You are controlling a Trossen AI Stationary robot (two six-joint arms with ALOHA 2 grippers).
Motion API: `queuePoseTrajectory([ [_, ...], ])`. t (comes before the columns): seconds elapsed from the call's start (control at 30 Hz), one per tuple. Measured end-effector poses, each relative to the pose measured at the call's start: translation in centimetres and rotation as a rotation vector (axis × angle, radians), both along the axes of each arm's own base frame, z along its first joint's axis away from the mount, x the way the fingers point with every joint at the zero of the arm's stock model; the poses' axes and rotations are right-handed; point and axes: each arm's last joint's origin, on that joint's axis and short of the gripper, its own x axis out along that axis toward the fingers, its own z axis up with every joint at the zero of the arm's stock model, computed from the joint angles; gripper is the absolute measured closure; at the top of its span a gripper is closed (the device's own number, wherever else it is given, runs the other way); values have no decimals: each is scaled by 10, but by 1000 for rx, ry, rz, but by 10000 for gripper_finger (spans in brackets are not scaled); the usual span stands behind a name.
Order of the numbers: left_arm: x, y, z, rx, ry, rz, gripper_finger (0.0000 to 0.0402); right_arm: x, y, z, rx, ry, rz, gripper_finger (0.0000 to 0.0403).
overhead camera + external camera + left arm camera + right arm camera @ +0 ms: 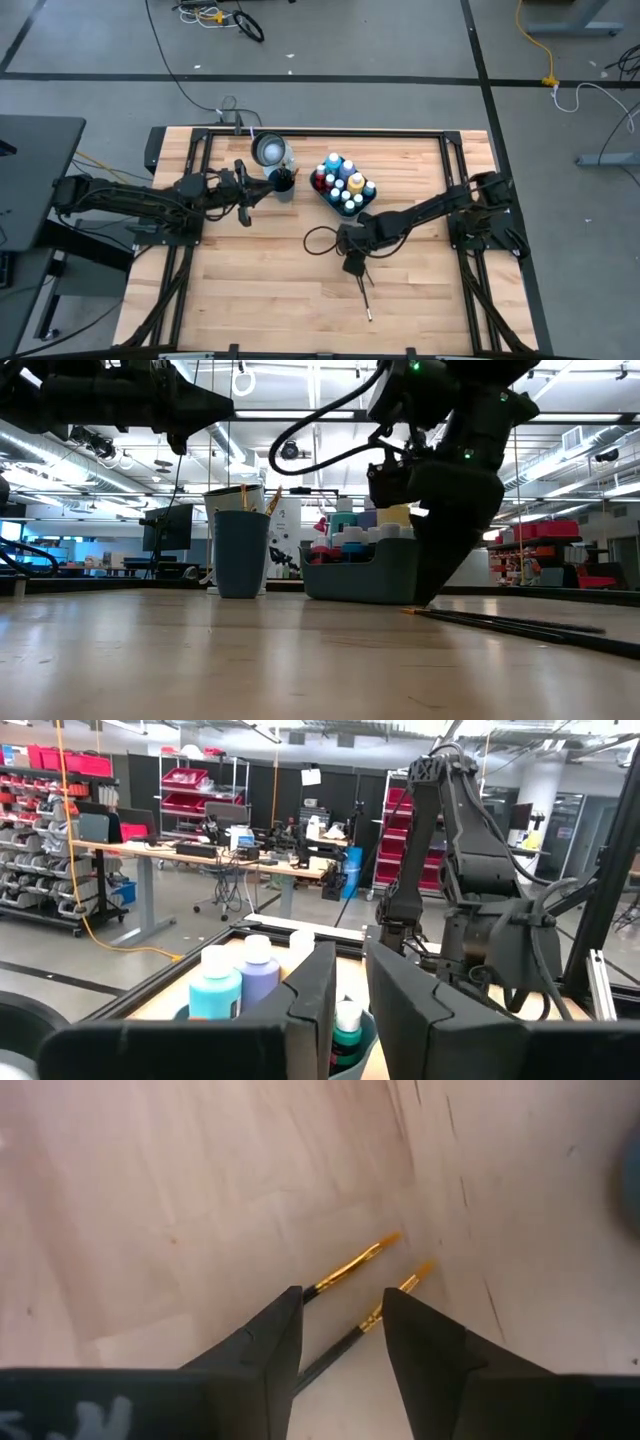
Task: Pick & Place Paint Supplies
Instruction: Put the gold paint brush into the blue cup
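Note:
Two thin dark-handled brushes (345,1270) with gold ferrules and orange tips lie side by side on the wooden table (250,290); the high view shows these brushes (362,292) near the middle. My right gripper (342,1295) points steeply down over their bristle ends, open. One brush (395,1295) runs between its fingers and the other passes behind one fingertip. Small paint bottles (343,183) stand in the teal tray (370,575). My left gripper (350,960) hovers level beside the dark blue cup (283,183), empty, with a narrow gap between its fingers.
A wood-handled brush (243,495) sticks up out of the dark blue cup (241,552). A pale round container (268,150) stands just behind the cup. A black frame (320,130) runs along the table's edges. Bare wood lies toward the near edge.

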Motion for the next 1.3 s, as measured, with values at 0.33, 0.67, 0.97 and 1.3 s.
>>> queuePoseTrajectory([
  [0.33,0,1,0,-30,-12,35,335,-4,5,5,1,4,16,259],
  [0.67,-1,2,1,-55,-25,49,335,-9,3,18,-28,-8,23,259],
  [0.97,-1,2,1,-61,-25,44,335,-7,2,14,-53,-8,20,259],
  [1.3,0,1,1,-61,-21,40,335,-5,0,1,-91,30,36,259],
])
